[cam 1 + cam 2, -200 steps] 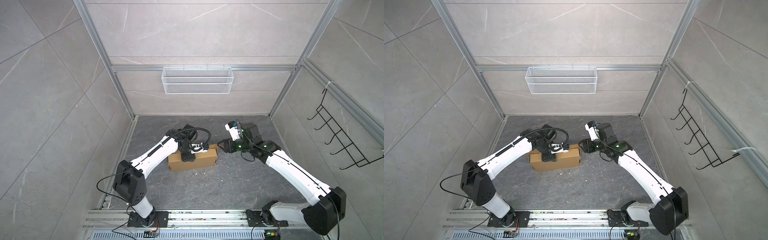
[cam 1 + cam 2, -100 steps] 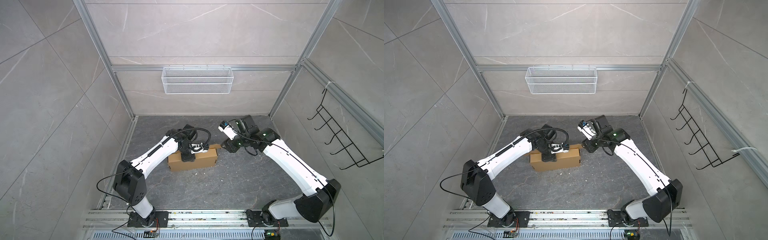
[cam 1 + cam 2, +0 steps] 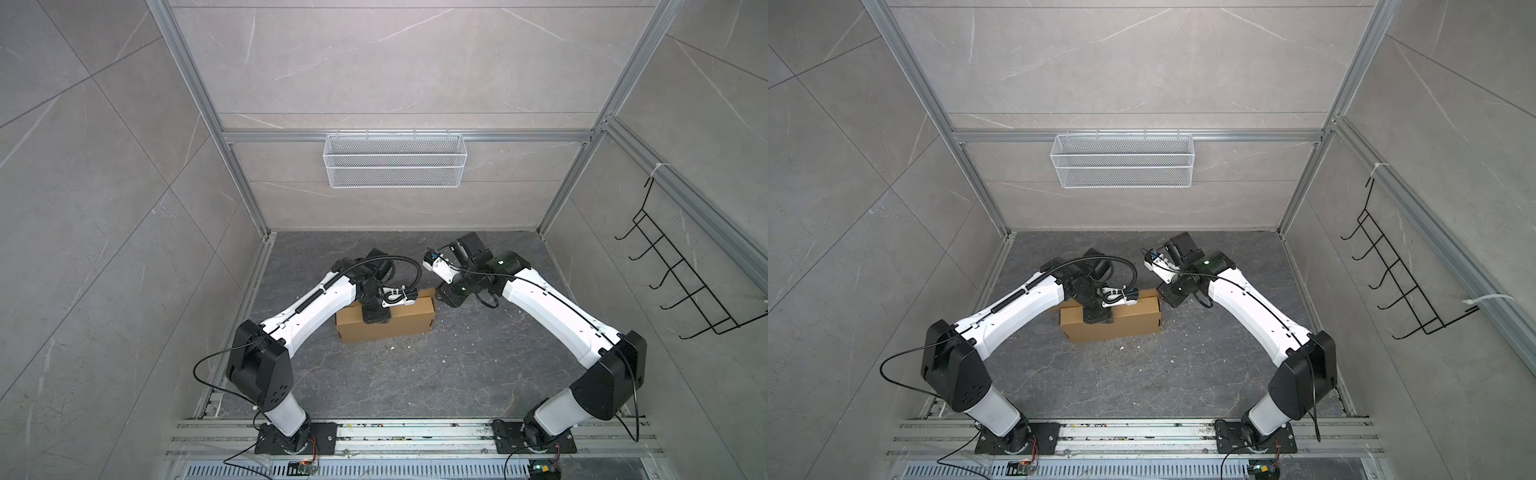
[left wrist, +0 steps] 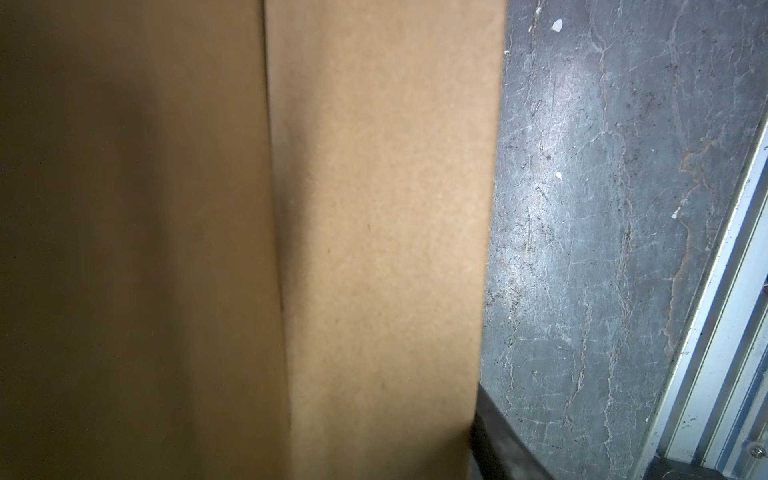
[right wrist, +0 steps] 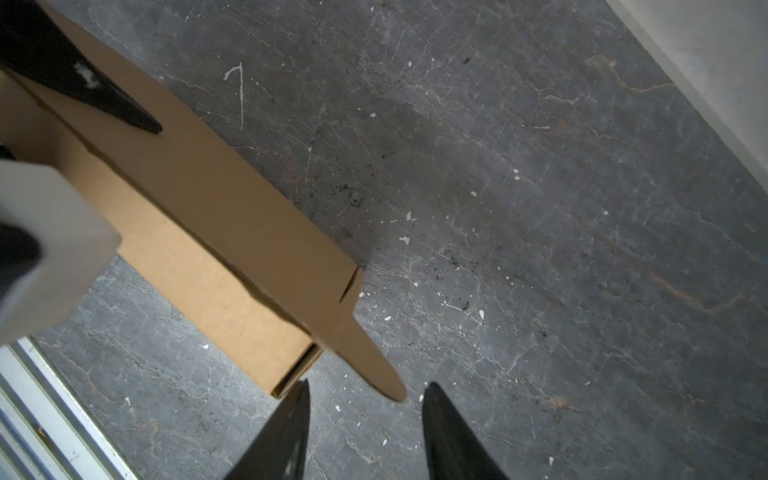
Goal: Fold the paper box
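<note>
**Right gripper** (image 5: 368,399), wrist view: its two black fingers (image 5: 286,432) stand parted and clamp nothing. The rounded tab (image 5: 365,365) at the end of the paper box (image 5: 216,216) points into the gap between them, seemingly clear of both.

**Left gripper** (image 3: 376,320): it bears down on the top of the paper box about midway along its length, with one finger (image 5: 83,83) lying flat on the cardboard. You cannot tell whether its jaws pinch the board or merely press on it.

**Position:** the paper box (image 3: 1129,322) lies closed and flat on the worktop (image 3: 415,374), a little left of centre and roughly midway between the far and near edges.

**Handling, by judgement:** treat the corrugated board as light, dry and stiff across its panels. Expect it to bend at the scores and to crush under a hard pinch. Take the tab across its thickness near the root and close gently. Rely on the left gripper to stop so light a box from sliding.
</note>
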`<action>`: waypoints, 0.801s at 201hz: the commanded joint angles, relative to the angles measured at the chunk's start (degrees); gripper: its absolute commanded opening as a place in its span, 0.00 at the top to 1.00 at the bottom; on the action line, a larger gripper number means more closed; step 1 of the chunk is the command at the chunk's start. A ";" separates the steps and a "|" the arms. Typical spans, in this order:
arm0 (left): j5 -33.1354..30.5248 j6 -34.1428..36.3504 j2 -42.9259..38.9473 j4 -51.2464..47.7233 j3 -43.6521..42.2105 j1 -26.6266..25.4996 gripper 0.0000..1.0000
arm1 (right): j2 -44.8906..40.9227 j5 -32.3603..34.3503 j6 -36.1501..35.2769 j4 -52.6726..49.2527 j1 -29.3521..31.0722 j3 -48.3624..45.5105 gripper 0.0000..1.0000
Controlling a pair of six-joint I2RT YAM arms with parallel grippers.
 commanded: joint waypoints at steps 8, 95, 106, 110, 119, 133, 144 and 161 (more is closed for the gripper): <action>2.33 1.01 1.68 -0.53 -0.14 -0.60 0.51 | 1.70 0.64 -0.75 1.80 0.35 1.37 0.55; 2.38 0.92 1.35 -0.35 -0.56 -0.56 0.51 | 3.79 0.91 -0.10 2.55 0.44 1.10 0.74; 2.37 0.92 1.50 -0.36 -0.54 -0.61 0.51 | 3.68 1.46 0.06 2.19 0.48 1.05 0.76; 2.40 0.96 1.44 -0.35 -0.48 -0.57 0.51 | 3.70 1.65 0.15 2.05 0.49 1.02 0.77; 2.36 0.92 1.40 -0.37 -0.49 -0.56 0.51 | 3.70 1.76 0.52 1.99 0.48 1.11 0.79; 2.35 0.92 1.53 -0.35 -0.42 -0.56 0.51 | 3.58 1.54 1.37 1.93 0.47 1.32 0.82; 2.42 0.88 1.60 -0.37 -0.39 -0.63 0.51 | 3.53 1.04 2.23 1.77 0.48 1.62 0.84; 2.35 0.89 1.56 -0.29 -0.50 -0.56 0.51 | 3.35 0.41 3.92 1.56 0.47 2.15 0.87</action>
